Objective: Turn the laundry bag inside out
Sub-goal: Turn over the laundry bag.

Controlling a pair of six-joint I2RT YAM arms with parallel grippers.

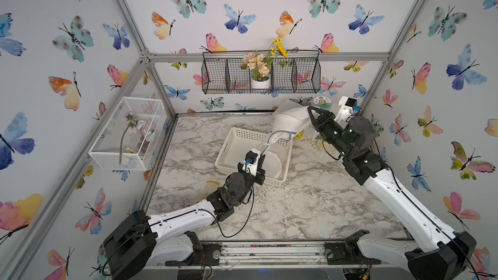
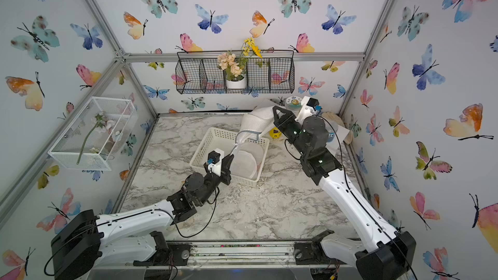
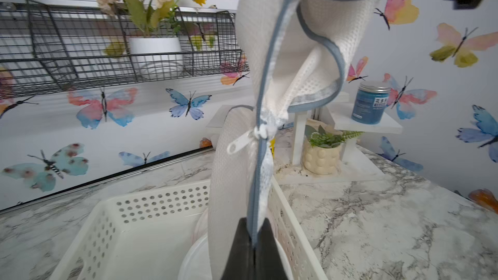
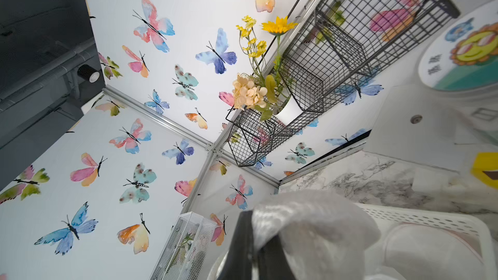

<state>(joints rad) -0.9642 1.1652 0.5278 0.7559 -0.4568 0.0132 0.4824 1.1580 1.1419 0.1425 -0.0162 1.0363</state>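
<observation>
Laundry bag point(image 1: 291, 119) is pinched by left end effector point(image 3: 254, 223) and, apparently, right end effector point(image 1: 310, 111).

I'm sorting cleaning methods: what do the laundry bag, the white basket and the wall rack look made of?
The laundry bag: white mesh fabric, probably synthetic; a waffle grid of tiny holes shows, edged in blue-grey tape. The basket: matte off-white plastic, judging by moulded walls with rows of holes. The wall rack: thin black wire grid, probably coated metal.
</observation>
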